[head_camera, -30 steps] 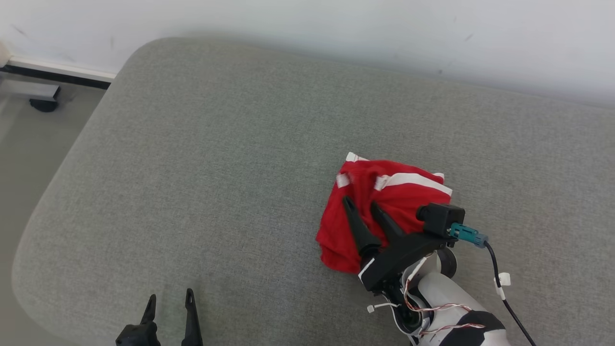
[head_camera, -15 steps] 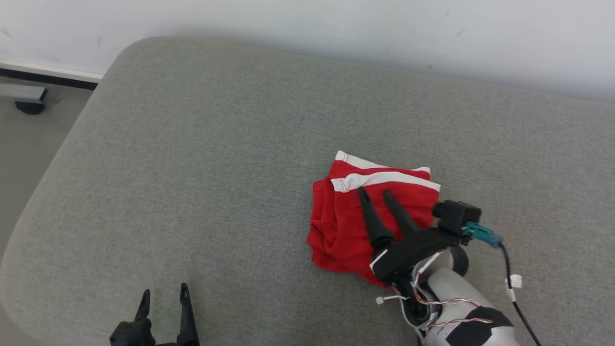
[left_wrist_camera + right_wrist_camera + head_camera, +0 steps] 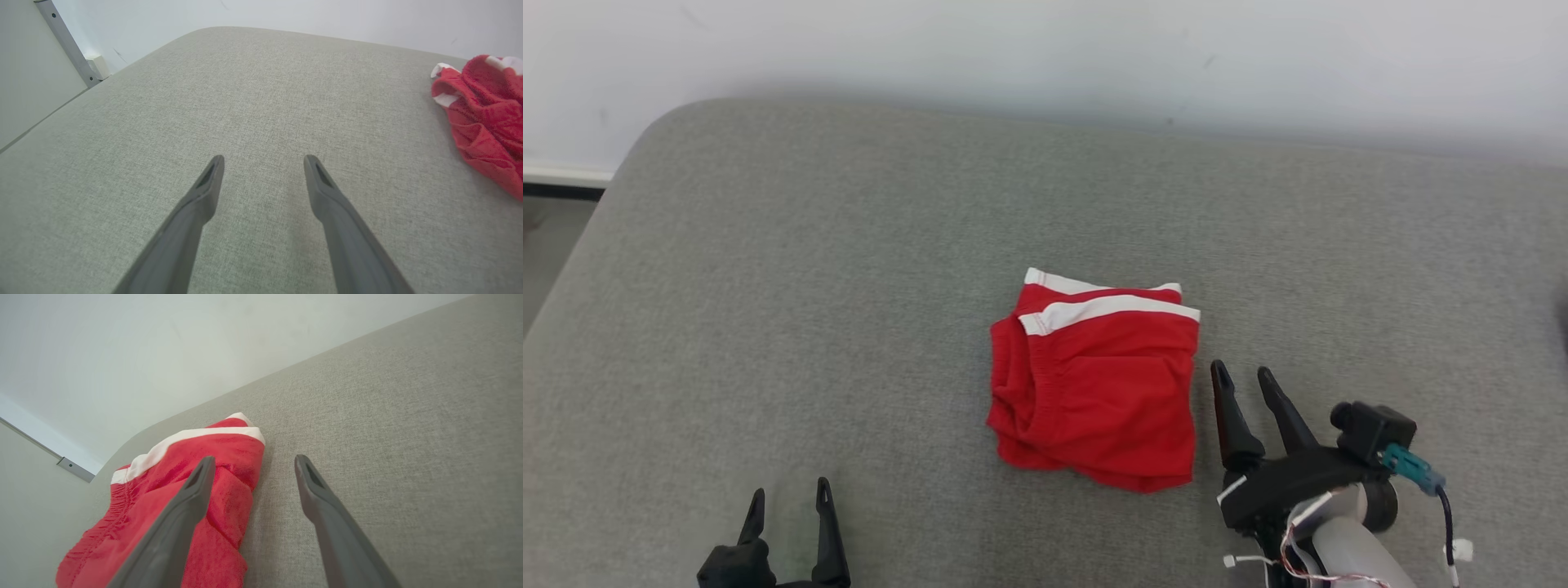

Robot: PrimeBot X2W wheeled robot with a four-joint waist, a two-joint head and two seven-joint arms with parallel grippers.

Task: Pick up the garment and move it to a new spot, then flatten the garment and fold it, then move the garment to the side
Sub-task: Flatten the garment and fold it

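Observation:
The garment (image 3: 1098, 388) is a pair of red shorts with white trim, folded into a compact square near the middle of the grey cushion (image 3: 849, 286). My right gripper (image 3: 1245, 377) stands open just right of its lower right corner, apart from the cloth, with nothing between its fingers. In the right wrist view the garment (image 3: 179, 490) lies left of the open gripper (image 3: 253, 463). My left gripper (image 3: 789, 495) is open at the lower left, far from the cloth. In the left wrist view its fingers (image 3: 261, 161) are spread over bare cushion, with the garment (image 3: 486, 118) at the right edge.
A white wall (image 3: 1045, 57) runs along the cushion's far edge. The cushion's rounded left corner (image 3: 645, 147) drops to the floor (image 3: 543, 245). Bare grey fabric stretches left and right of the garment.
My right gripper has let go of the garment and drawn back to its right. The garment has settled from a bunched heap into a flat folded square. The camera has shifted, moving the scene leftward.

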